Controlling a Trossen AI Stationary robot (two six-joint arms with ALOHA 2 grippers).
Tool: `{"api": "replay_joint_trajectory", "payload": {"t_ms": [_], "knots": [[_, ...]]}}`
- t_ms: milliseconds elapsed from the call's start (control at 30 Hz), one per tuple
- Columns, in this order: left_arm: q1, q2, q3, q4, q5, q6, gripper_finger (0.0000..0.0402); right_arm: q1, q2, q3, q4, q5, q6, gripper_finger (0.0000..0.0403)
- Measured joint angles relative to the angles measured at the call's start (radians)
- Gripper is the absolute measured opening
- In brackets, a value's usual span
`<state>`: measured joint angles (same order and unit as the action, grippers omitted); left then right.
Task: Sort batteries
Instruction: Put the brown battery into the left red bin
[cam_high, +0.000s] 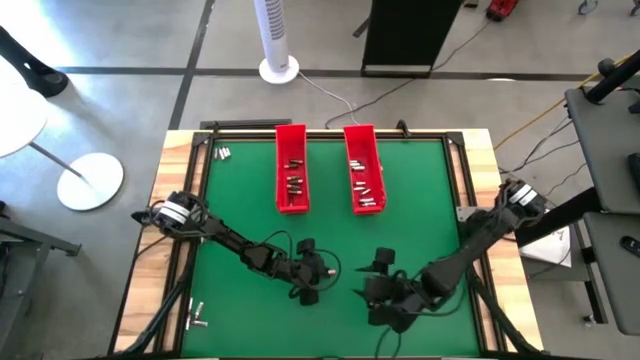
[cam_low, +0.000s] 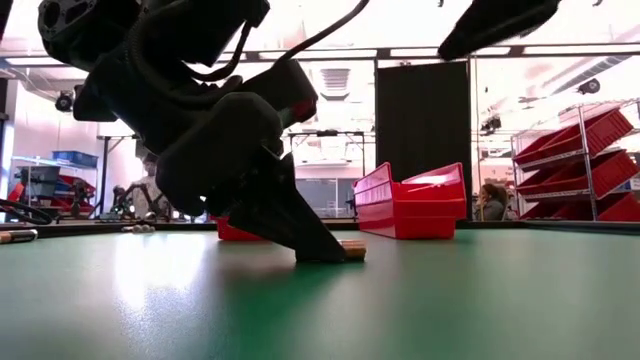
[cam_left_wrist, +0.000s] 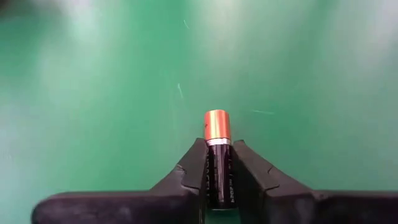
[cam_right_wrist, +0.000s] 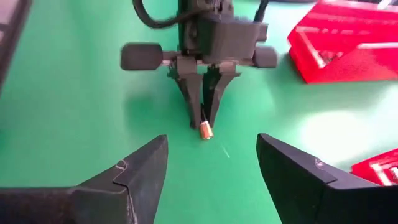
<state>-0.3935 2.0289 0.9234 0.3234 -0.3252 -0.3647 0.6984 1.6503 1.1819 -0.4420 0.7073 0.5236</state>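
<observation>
Near the front-centre of the green mat (cam_high: 240, 190), the left gripper (cam_left_wrist: 219, 163) is down at the surface, fingers closed on 1 battery (cam_left_wrist: 218, 155). Black body sits between the pads, copper end sticks out past the tips; low view shows that end (cam_low: 352, 249) at or just above the mat.

Handling, my read: small rigid metal cylinder, light, smooth jacket, so it will roll or squirt out if pinched off-centre. Best hold is across the mid-body, fingers square to the axis. Current grip looks centred on the body, acceptable.

Right gripper (cam_right_wrist: 211, 165) hovers just beside, pointed at the left one, fingers part open, nothing in them.

2 red trays (cam_high: 291, 165) (cam_high: 364, 166) sit side by side at the far end, each already with several batteries inside. A few loose batteries lie at the far-left corner (cam_high: 222, 153) and off the near-left edge (cam_high: 197, 318).
</observation>
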Motion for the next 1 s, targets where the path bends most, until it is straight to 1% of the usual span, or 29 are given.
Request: {"api": "replay_joint_trajectory", "payload": {"t_ms": [67, 167, 333, 433, 600, 667, 800, 900, 1000], "knots": [[0.0, -0.002, 0.0, 0.0, -0.001, -0.021, 0.003, 0.025, -0.023, -0.006, -0.008, 0.023, 0.001, 0.0237], [0.0, -0.028, -0.002, -0.006, 0.001, -0.037, 0.003, 0.053, -0.062, -0.013, -0.021, 0.027, 0.001, 0.0232], [-0.001, -0.13, -0.012, -0.082, 0.008, -0.014, 0.003, 0.086, -0.108, -0.033, -0.028, 0.028, 0.013, 0.0228], [0.0, -0.233, -0.007, -0.121, -0.03, -0.001, 0.003, 0.099, -0.125, -0.058, -0.025, 0.029, 0.05, 0.0231], [0.031, -0.402, -0.009, -0.26, -0.13, -0.005, 0.003, 0.104, -0.127, -0.121, -0.028, 0.028, 0.113, 0.0237], [0.062, -0.479, -0.006, -0.334, -0.159, -0.03, 0.003, 0.104, -0.127, -0.142, -0.025, 0.03, 0.121, 0.0238], [0.153, -0.591, -0.007, -0.537, -0.161, -0.038, 0.003, 0.105, -0.126, -0.17, -0.025, 0.028, 0.124, 0.0239], [0.253, -0.668, 0.011, -0.698, -0.099, -0.005, 0.003, 0.111, -0.126, -0.176, -0.025, 0.026, 0.132, 0.0235], [0.368, -0.708, 0.033, -0.778, -0.047, 0.083, 0.003, 0.113, -0.126, -0.177, -0.025, 0.026, 0.131, 0.0229]]}}
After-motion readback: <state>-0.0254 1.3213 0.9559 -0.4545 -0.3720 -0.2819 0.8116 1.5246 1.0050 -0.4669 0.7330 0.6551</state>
